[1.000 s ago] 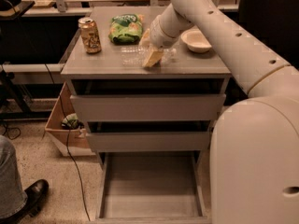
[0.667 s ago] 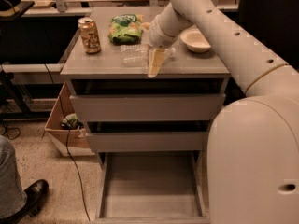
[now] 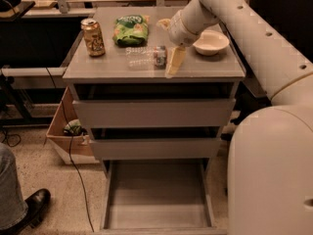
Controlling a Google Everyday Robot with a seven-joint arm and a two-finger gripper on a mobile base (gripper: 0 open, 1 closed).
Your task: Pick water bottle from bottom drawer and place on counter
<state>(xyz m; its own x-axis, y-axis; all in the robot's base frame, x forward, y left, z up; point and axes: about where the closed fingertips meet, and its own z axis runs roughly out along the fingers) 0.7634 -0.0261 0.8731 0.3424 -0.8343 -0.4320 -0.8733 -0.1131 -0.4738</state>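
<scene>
Gripper: the robot's pale tan gripper [image 3: 174, 62] is hanging from the end of the thick cream-coloured arm [image 3: 230, 18], pointing down over the front right part of the counter.
Gripper opening: it is standing fully open.
Gripper contact: it is sitting right at the label end of the water bottle, touching or just beside it. It is not clasping anything.
Water bottle: the small clear crinkled plastic bottle with a dark label band [image 3: 146, 58] is lying on its side on the counter, running left to right, with the dark band toward the gripper.
Counter: the flat, slightly shiny grey metal top of the drawer cabinet [image 3: 98, 68] is carrying the bottle and three other things.
Bottom drawer: the wide, shallow grey metal tray [image 3: 156, 199] is standing pulled far out, its flat floor showing.
Upper drawers: two shorter grey drawers [image 3: 154, 112] are sitting above it, pushed in much farther.
Can: a gold-tan drink can [image 3: 93, 37] is standing upright at the counter's left.
Bag: a green snack bag [image 3: 131, 29] is lying behind the bottle.
Bowl: a shallow white bowl [image 3: 211, 42] is resting at the counter's right, under the arm.
Floor, left: an open cardboard box [image 3: 66, 140] is sitting beside the cabinet.
</scene>
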